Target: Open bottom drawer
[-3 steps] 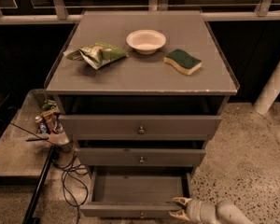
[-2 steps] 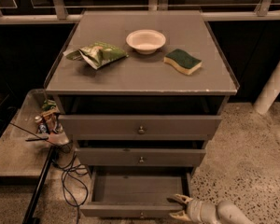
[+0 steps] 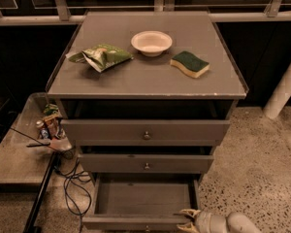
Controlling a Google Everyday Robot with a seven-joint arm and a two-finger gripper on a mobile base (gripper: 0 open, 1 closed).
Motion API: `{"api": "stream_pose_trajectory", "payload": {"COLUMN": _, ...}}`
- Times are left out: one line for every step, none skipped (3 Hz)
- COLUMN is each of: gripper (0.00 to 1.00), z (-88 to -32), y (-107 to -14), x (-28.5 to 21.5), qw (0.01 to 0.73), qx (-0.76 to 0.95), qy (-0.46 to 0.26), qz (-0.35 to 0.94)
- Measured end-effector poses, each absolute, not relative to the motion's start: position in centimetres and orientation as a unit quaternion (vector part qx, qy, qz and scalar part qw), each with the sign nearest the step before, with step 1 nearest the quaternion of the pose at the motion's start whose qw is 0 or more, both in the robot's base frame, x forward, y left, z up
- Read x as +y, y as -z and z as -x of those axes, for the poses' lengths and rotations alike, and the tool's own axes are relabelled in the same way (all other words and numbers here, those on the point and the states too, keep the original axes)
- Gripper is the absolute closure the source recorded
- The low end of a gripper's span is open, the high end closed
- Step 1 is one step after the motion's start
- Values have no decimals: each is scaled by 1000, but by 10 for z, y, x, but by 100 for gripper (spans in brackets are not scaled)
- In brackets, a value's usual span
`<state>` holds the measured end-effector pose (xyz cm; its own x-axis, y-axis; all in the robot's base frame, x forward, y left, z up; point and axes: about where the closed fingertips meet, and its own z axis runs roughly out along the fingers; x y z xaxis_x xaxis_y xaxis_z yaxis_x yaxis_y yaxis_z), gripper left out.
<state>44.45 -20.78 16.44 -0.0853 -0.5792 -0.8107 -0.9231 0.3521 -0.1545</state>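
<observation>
Spread pincer (image 3: 185, 219) at right front corner of open bottom drawer (image 3: 145, 198); cables (image 3: 70, 187) beside its left.

Dim, warm light falls from above onto the cabinet top (image 3: 145, 76), leaving a faint sheen. The top of the frame is nearly black. Shadow pools inside the bottom drawer (image 3: 143, 198). At the lower right edge the gripper (image 3: 186, 219) looks pale, perhaps lit from the right.
</observation>
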Motion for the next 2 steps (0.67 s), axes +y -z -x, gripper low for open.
{"api": "stream_pose_trajectory", "payload": {"gripper": 100, "z": -444, "y": -167, "x": -208, "qw": 419, "qx": 707, "qy": -205, "qz": 531}}
{"api": "stream_pose_trajectory", "payload": {"gripper": 100, "z": -437, "y": -167, "x": -209, "qw": 420, "qx": 707, "qy": -205, "qz": 531}}
